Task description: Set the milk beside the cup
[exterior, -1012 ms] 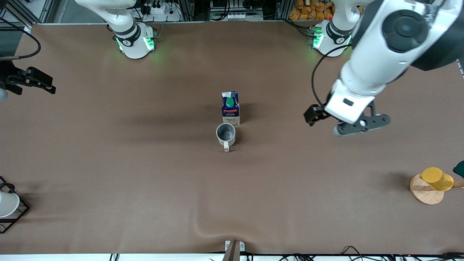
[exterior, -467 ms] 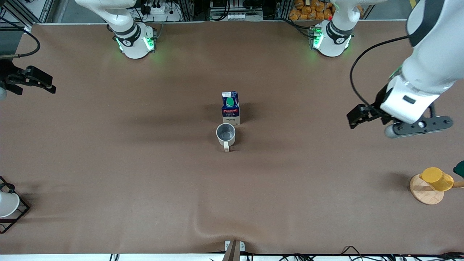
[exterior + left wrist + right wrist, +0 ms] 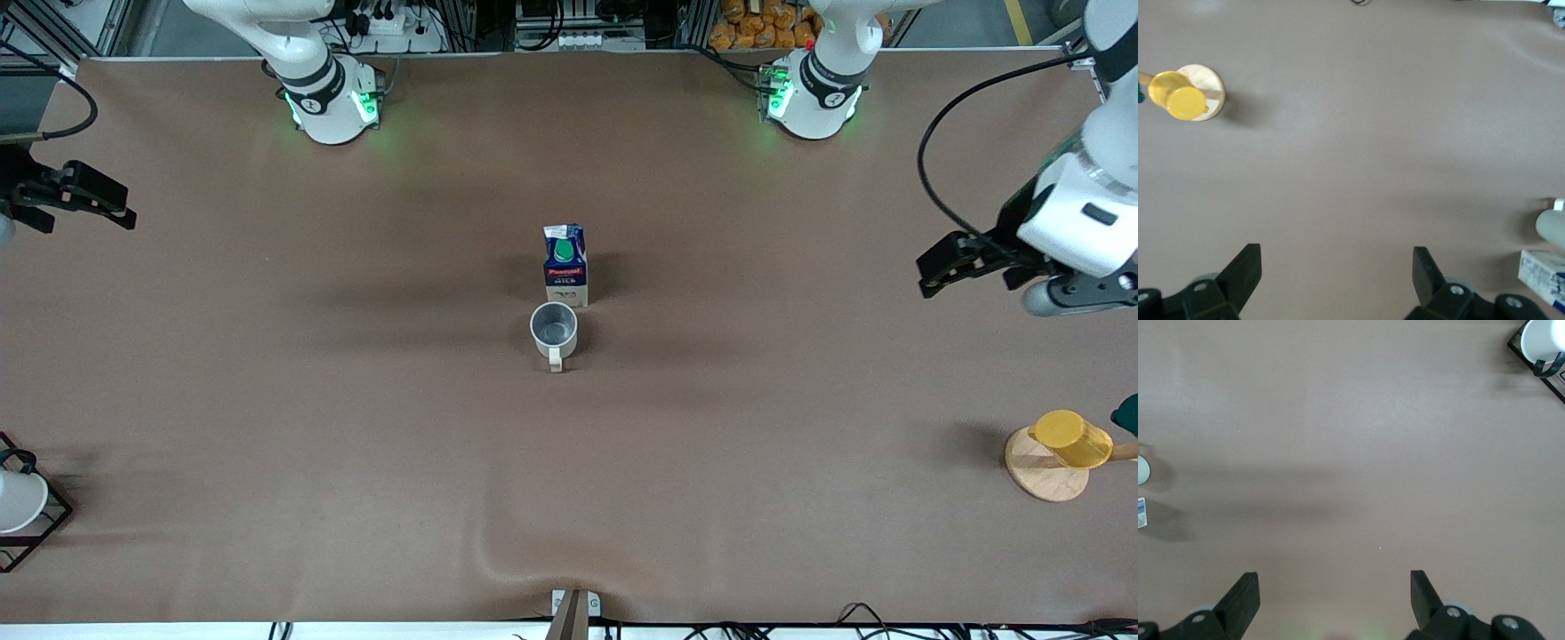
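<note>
The dark-blue milk carton (image 3: pixel 565 265) with a green cap stands upright mid-table. The grey-beige mug (image 3: pixel 554 327) stands just beside it, nearer to the front camera, with its handle toward that camera. Both show at the edge of the left wrist view, the carton (image 3: pixel 1543 273) and the mug (image 3: pixel 1553 227). My left gripper (image 3: pixel 1076 293) hangs over bare cloth at the left arm's end of the table; its wrist view shows it (image 3: pixel 1337 267) open and empty. My right gripper (image 3: pixel 13 213) waits at the right arm's end, open and empty (image 3: pixel 1335 593).
A yellow plastic cup (image 3: pixel 1071 437) hangs on a wooden mug stand near the front corner at the left arm's end. A white cup in a black wire frame (image 3: pixel 18 502) stands at the right arm's end. The brown cloth has a fold (image 3: pixel 507 564) at the front edge.
My left arm has swung away from the milk and mug toward the left arm's end of the table. The right arm, milk and mug have not moved.
</note>
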You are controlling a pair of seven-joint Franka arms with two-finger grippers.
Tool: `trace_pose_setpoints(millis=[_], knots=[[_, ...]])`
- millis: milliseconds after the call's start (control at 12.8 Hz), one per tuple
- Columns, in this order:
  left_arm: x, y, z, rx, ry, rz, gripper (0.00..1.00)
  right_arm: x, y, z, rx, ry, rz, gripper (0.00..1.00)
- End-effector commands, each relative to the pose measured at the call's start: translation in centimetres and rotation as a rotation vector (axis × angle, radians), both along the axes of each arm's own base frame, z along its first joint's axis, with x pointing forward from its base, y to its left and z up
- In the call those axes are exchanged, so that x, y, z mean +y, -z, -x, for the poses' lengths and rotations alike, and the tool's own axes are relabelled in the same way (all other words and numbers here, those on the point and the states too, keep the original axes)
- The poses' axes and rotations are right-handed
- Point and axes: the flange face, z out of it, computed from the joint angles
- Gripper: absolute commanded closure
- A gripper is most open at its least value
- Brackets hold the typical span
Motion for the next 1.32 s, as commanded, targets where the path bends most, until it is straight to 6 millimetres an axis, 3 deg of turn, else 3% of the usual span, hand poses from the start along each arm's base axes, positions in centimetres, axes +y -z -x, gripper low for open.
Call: trace_pose_setpoints(millis=[0,156,389,1246], knots=[[1.3,-2.0,2.3,-0.002,0.045,0.006,0.0,-0.2,-0.5,0.0,-0.007,0.0,-0.017,0.0],[3.9,-1.9,3.4,0.011,0.062,0.034,0.0,-0.3,-0.8,0.0,-0.013,0.002,-0.015,0.0],[6.0,-2.6,4.9,0.008,0.079,0.025,0.0,-0.4,-0.8,0.0,-0.013,0.003,-0.014,0.0],[8.4,-3.8,7.0,0.0,0.118,0.017,0.0,-0.5,-0.8,0.0,-0.014,0.003,-0.014,0.0]])
